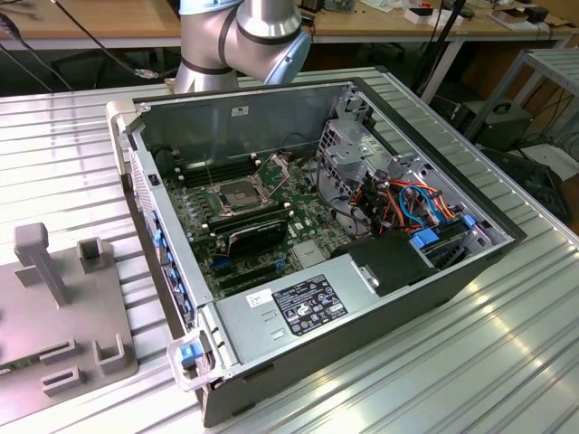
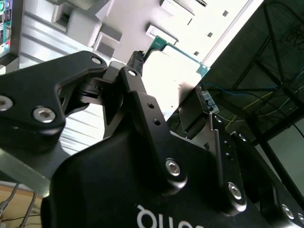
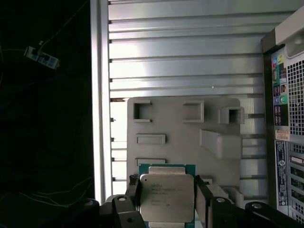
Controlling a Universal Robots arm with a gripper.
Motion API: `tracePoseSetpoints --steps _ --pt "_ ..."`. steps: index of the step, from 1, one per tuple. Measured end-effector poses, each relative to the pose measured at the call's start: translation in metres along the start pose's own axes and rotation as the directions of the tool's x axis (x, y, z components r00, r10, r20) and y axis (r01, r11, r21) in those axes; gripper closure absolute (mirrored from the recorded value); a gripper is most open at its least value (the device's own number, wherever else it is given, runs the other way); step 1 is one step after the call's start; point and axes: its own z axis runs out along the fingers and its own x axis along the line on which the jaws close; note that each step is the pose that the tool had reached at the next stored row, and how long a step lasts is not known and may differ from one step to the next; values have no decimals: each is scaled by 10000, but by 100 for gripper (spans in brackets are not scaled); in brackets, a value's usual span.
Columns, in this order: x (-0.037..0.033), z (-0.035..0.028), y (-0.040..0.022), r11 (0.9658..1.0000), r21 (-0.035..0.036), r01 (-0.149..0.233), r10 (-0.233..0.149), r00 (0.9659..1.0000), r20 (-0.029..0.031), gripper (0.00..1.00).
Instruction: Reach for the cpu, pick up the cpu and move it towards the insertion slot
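socket (image 1: 237, 194) open from above | drive cage (image 1: 348, 149) + card (image 1: 258, 237) crowd sides

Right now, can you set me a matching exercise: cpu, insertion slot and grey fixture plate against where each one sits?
Things:
1. cpu
2. insertion slot
3. grey fixture plate

Places:
A. on the table, at the exterior view's left of the computer case
B. held in the end effector
C. inside the open computer case

Pairs: 1-B, 2-C, 3-A.

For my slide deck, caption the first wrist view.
Gripper fingers flank the cpu above the grey fixture plate.
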Motion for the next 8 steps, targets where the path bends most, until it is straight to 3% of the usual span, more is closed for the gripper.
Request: tracePoseSetpoints --steps 2,8 --pt "-118 -4 3 10000 0 0 0 10000 1 45" --pt "-131 -4 4 10000 0 0 0 10000 1 45"
